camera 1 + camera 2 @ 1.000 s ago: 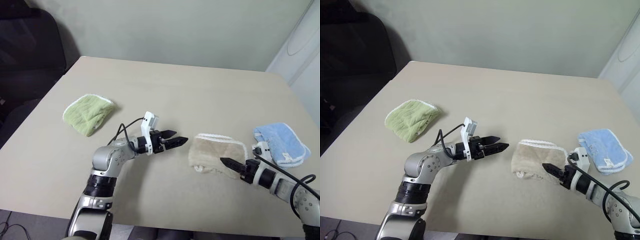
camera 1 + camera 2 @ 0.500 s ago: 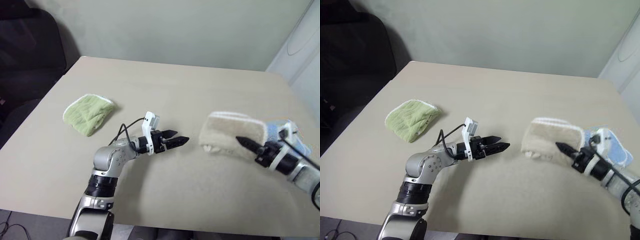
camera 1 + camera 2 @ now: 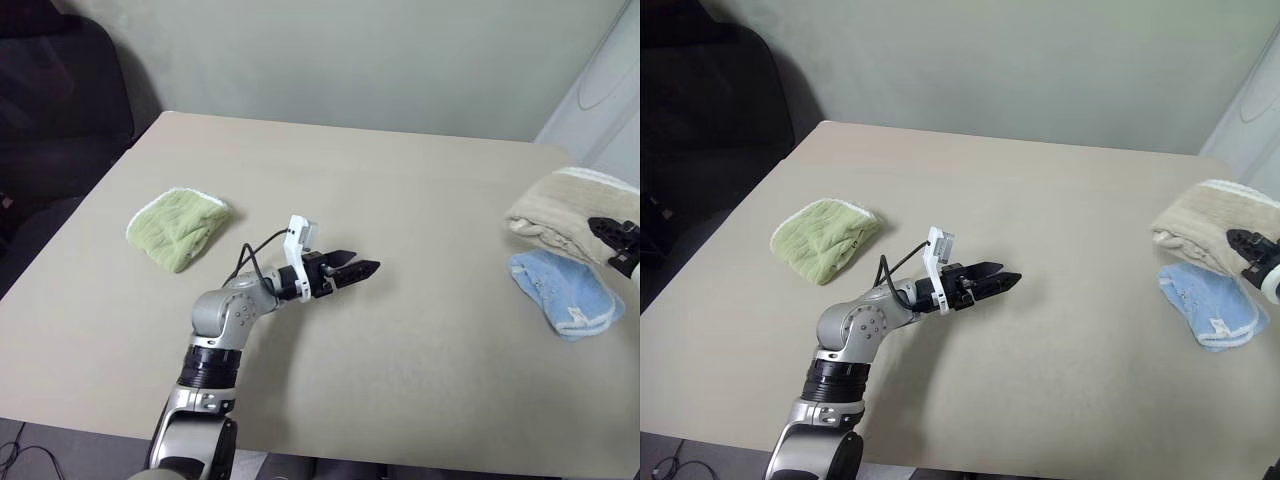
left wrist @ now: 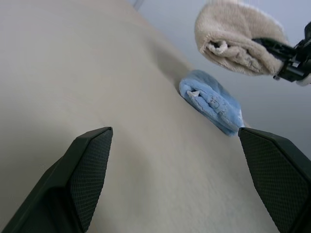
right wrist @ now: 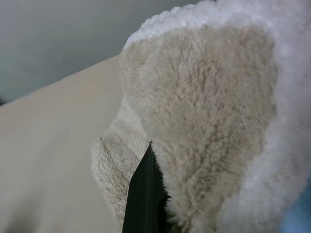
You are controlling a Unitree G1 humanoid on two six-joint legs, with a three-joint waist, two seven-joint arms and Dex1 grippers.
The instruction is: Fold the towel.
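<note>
Since the towel (image 3: 565, 215) hangs bunched and drooping from the right pincer (image 3: 612, 236), it reads as soft, light and limp, with no stiffness to keep a shape. Its pile looks thick and grippy, so slipping seems unlikely, and nothing about it is fragile. Best hold, judging from here: pinch the white corded edging at a corner so a single layer hangs free, not the middle of the bundle, which only lifts a wad.

Right pincer is clamped on the towel, its black fingers buried in the folds at the right edge of the head views. The towel is off the table (image 3: 400, 200), held in the air above the light blue towel (image 3: 565, 290), which lies flat on the table near the right edge. In the left wrist view the beige bundle (image 4: 238, 34) hangs clear above the blue one (image 4: 211, 102), not touching it.

Left pincer (image 3: 358, 268) is spread wide, empty, hovering over the table's middle, pointing right. Green towel (image 3: 178, 225) lies at the left, well apart from everything.

Versus 1 second ago: the towel lay on the table beside the blue one with the right pincer at its near edge; now it is lifted and carried up and to the right. Left pincer and the 2 other towels have not moved.
</note>
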